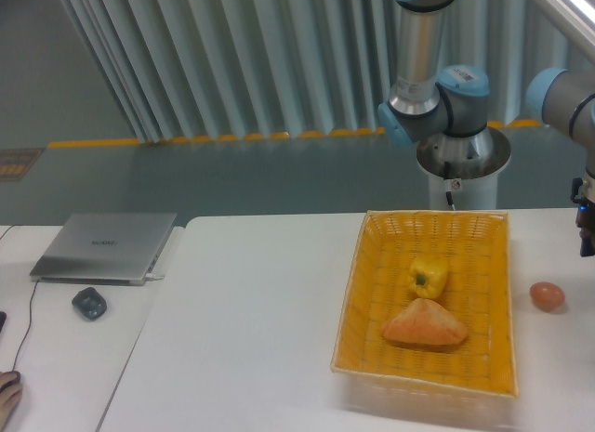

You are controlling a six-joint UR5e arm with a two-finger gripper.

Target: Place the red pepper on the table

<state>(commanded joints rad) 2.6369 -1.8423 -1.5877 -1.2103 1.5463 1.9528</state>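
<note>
My claw (587,235) sits at the far right edge of the view, above the table (251,302), cut off by the frame. Only a dark sliver of it shows, with a small blue light. Whether the fingers are open, closed or gripping anything, I cannot tell.

Red pepper: I cannot find it in view.

Basket (358,293), yellow wicker, stands on the right half of the table. Inside, a yellow pepper (428,275) lies near the middle, stem end toward the camera. Just in front of it, an orange-brown triangular lump (425,325) lies flat on the basket floor; the two are close, and I cannot tell if they touch.

Egg (547,295), small and brown, rests on the table just right of the basket, apart from its rim, below and left of my claw.

My base (462,158) stands behind the table's far edge, behind the basket. An upper arm segment (417,42) rises straight up from the shoulder joint.

Left side: a second white surface holds a closed grey laptop (104,246) and a dark mouse (89,303) in front of it, with a cable running along the left edge. A fingertip (7,395) shows at the bottom left corner.
</note>
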